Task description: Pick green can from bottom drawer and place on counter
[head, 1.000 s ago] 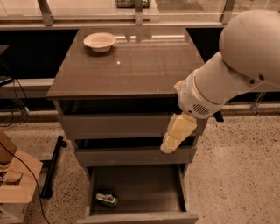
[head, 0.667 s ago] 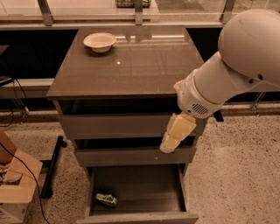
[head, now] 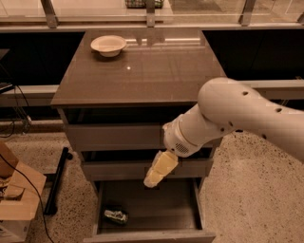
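The green can (head: 116, 216) lies on its side at the front left of the open bottom drawer (head: 156, 209). My gripper (head: 158, 172) hangs cream-coloured from the white arm (head: 237, 118), in front of the middle drawer and above the bottom drawer's back middle. It is up and to the right of the can, apart from it, and holds nothing I can see. The counter (head: 142, 71) is the glossy grey-brown top of the cabinet.
A round cream bowl (head: 109, 45) sits at the counter's back left. The top drawer (head: 114, 137) and middle drawer (head: 114, 170) stick out slightly. A pale ledge with metal posts (head: 150, 14) runs behind. A cardboard box (head: 16, 199) and black cables lie on the floor at left.
The arm has swung down and to the left. The gripper has dropped from in front of the top drawer to just above the open bottom drawer. The can has not moved.
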`<state>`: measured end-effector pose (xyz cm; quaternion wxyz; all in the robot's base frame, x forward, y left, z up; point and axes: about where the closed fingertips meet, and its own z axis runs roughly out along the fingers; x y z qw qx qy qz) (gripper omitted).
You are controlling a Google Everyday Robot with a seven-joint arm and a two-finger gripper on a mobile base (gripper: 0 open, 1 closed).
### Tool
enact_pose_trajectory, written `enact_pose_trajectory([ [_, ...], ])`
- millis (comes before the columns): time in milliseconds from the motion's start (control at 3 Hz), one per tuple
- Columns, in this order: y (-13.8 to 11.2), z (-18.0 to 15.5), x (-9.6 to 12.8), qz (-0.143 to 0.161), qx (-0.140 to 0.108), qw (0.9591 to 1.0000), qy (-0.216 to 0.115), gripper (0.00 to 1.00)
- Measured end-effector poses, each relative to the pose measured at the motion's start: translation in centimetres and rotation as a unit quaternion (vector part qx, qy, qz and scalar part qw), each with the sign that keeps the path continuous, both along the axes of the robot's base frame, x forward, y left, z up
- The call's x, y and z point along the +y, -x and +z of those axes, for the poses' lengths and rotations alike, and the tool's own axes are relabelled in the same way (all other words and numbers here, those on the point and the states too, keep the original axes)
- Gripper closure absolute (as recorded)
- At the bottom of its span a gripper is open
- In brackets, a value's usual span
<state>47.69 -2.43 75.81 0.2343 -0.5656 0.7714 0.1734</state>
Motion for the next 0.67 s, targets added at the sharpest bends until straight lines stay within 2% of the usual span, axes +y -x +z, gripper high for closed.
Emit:
enact_pose_trajectory([
  [333, 0.0, -5.7, 2.9, 0.000, 0.031, 0.9967, -0.075, 0.00],
  [667, -0.1, -10.9, 5.1, 0.009, 0.055, 0.9871, -0.150, 0.00],
])
